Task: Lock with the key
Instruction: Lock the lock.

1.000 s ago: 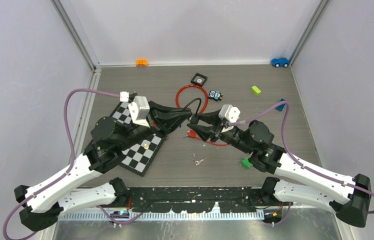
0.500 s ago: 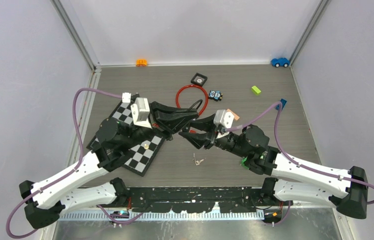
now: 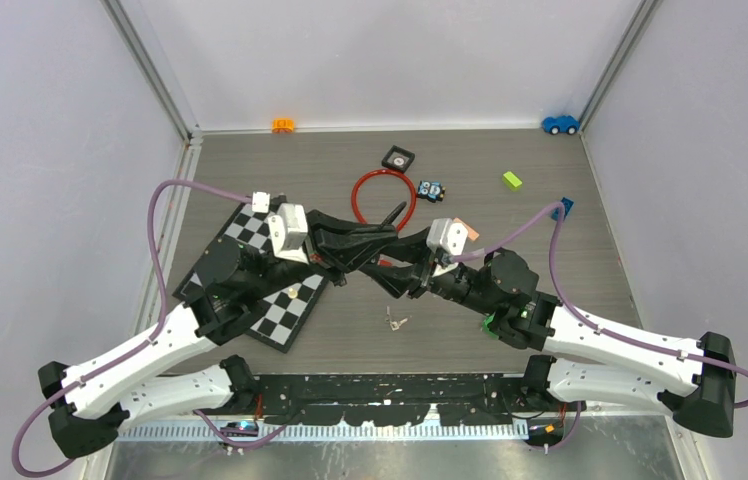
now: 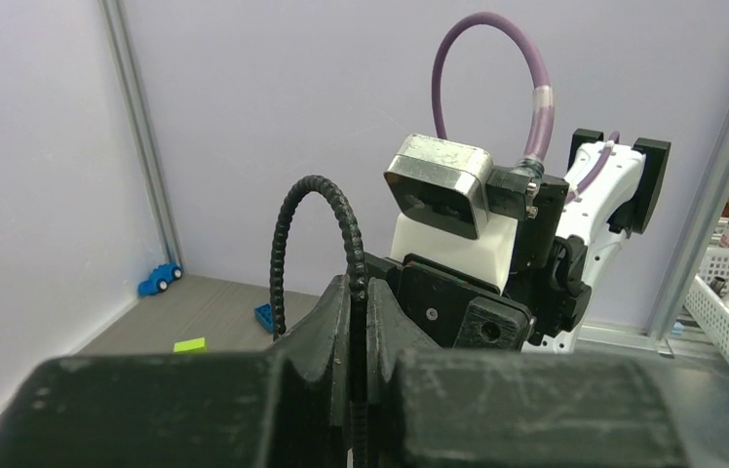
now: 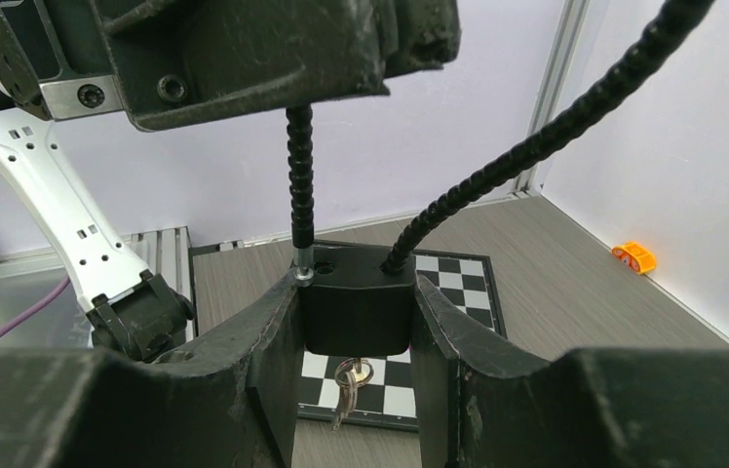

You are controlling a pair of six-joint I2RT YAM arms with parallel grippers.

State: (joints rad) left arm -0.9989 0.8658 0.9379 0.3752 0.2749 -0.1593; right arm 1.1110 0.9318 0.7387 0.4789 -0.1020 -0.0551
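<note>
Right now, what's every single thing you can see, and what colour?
cable lock: one, black, held up mid-table
key: one bunch, silver, hanging under the lock
loose keys: one bunch, silver, on the table
chessboard: one, black-and-white, left side
ring: one, red, behind the lock
square thing: one, black, behind the ring
small toy: one, blue, right of the ring
far green block: one, back right
near green block: one, right of the loose keys
blue block: one, right side
toy car: one, blue, back right corner
orange toy: one, back wall
left arm: one, white-and-black, jaws shut on the cable
right arm: one, white-and-black, jaws shut on the lock
</note>
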